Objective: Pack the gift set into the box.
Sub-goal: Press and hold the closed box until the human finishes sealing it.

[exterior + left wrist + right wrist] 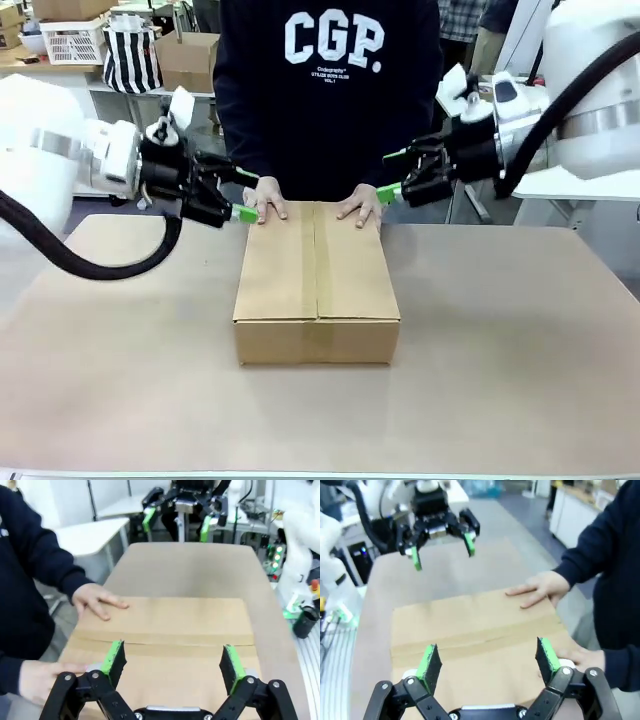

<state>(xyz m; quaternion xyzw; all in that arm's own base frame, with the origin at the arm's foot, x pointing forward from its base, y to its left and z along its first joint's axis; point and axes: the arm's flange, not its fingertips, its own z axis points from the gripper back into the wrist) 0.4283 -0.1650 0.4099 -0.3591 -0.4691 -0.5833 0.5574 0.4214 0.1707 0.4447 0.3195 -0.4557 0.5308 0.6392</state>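
The box (316, 285) stood on the table (120, 390) at its middle, nearer the far edge than the near one, its long sides running from near to far. All four top flaps lay folded flat, meeting in a seam down the length of the lid. By that, the gift set was most likely inside and the packing nearly finished; what was probably left was to fasten the seam, and whether tape already lay on it could not be told. The person's hands (266, 203) rested flat on the lid's far edge, one by each far corner. The left gripper (243, 194) hung at the far left corner of the box, jaws spread wide and holding nothing. The right gripper (392, 175) faced it at the far right corner, equally spread and empty. Neither one's pads touched the cardboard.
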